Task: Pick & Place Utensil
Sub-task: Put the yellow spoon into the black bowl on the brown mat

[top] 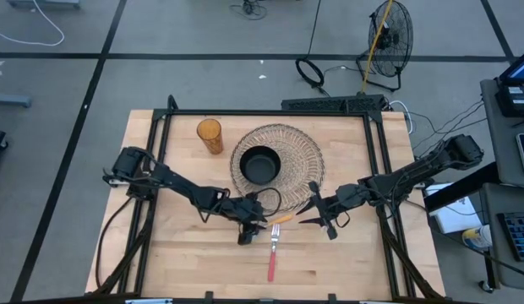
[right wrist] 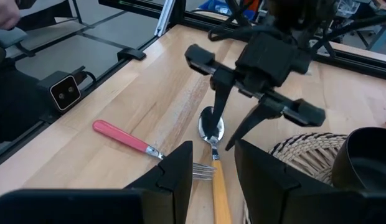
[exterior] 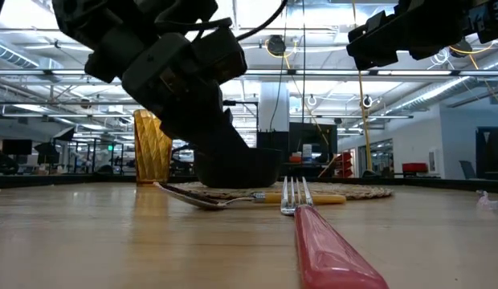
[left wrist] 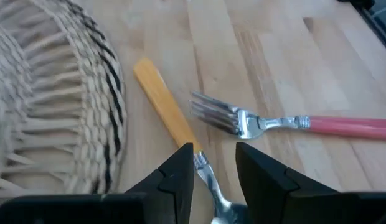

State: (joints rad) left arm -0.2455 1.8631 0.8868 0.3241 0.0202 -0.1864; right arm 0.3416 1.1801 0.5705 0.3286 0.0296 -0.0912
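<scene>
A spoon with a yellow handle (top: 281,219) lies flat on the wooden table beside the woven mat; its metal bowl (right wrist: 211,128) points toward the left arm. A fork with a red handle (top: 272,257) lies next to it, tines (left wrist: 215,115) near the spoon's handle. My left gripper (left wrist: 215,165) is open and low over the table, one finger on either side of the spoon's neck (left wrist: 205,169), and is also visible as the left gripper (right wrist: 227,134) from the other arm. My right gripper (top: 319,216) is open and raised above the table, just right of the spoon's handle end.
A black bowl (top: 260,165) sits on a round woven mat (top: 304,148) just beyond the utensils. An amber cup (top: 210,135) stands to the mat's left. Bare wood lies toward the near edge (top: 330,274).
</scene>
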